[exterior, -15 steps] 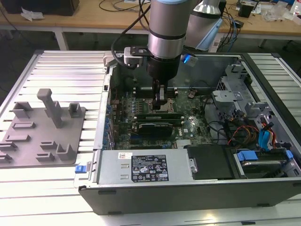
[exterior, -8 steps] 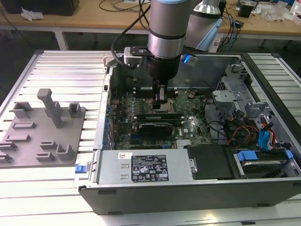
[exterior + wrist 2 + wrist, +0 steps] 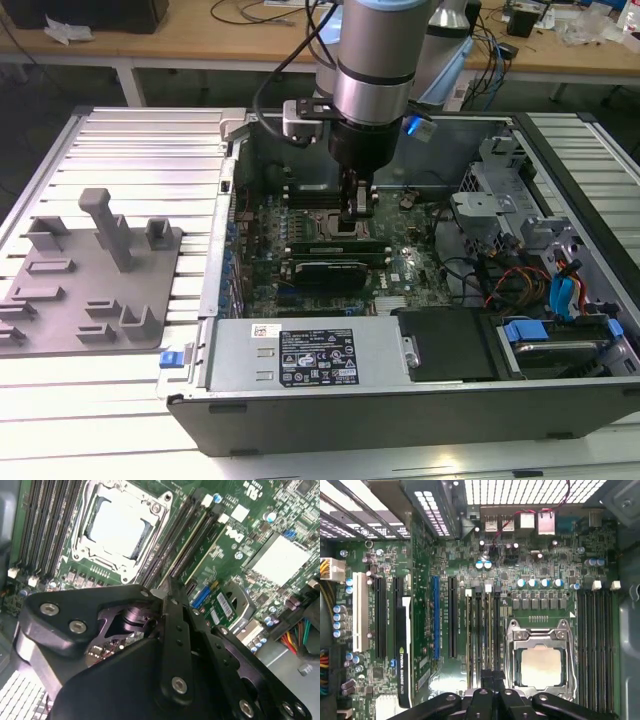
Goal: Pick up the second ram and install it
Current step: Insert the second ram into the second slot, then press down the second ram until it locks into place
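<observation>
— What crowds the gripper?
— It hangs low inside the open computer case, over the motherboard, just beside the CPU socket. The graphics card lies near, and cables bunch well apart toward the exterior view's right.
— And the second ram?
— It stands upright in the slots beside the socket, with the fingers narrowed at its edge; they do not clamp it.
— Open room?
— The grey tray sits outside the case wall.
</observation>
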### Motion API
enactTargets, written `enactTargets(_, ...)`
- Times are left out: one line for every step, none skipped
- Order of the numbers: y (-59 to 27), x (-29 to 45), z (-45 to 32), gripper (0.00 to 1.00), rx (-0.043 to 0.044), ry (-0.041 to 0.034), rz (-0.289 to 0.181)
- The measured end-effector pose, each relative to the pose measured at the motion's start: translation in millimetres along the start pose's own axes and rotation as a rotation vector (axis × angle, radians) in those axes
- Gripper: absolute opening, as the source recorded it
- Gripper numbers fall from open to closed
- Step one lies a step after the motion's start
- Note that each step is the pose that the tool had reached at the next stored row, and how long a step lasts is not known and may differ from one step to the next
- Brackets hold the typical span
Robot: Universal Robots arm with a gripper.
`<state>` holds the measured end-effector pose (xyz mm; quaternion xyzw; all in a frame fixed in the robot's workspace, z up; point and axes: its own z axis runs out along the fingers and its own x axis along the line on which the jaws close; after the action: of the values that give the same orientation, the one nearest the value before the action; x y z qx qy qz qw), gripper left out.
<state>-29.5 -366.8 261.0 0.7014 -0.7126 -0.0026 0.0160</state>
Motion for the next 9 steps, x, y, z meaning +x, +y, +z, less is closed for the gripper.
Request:
enactTargets(0.0,-0.1,-0.1,0.08,0.0000,0.0000,0.000)
enactTargets(0.0,-0.1,-0.1,0.08,0.0000,0.0000,0.000)
enactTargets(0.0,0.0,-0.1,0.08,0.0000,0.0000,0.000)
enactTargets(0.0,0.0,-0.1,0.08,0.0000,0.0000,0.000)
enactTargets(0.0,0.0,-0.2,0.08,0.0000,0.0000,0.000)
enactTargets(0.0,0.0,-0.2,0.08,0.0000,0.0000,0.000)
enactTargets(0.0,0.0,-0.2,0.08,0.0000,0.0000,0.000)
enactTargets(0.0,0.0,-0.3,0.08,0.0000,0.0000,0.000)
enactTargets(0.0,0.0,-0.3,0.08,0.0000,0.0000,0.000)
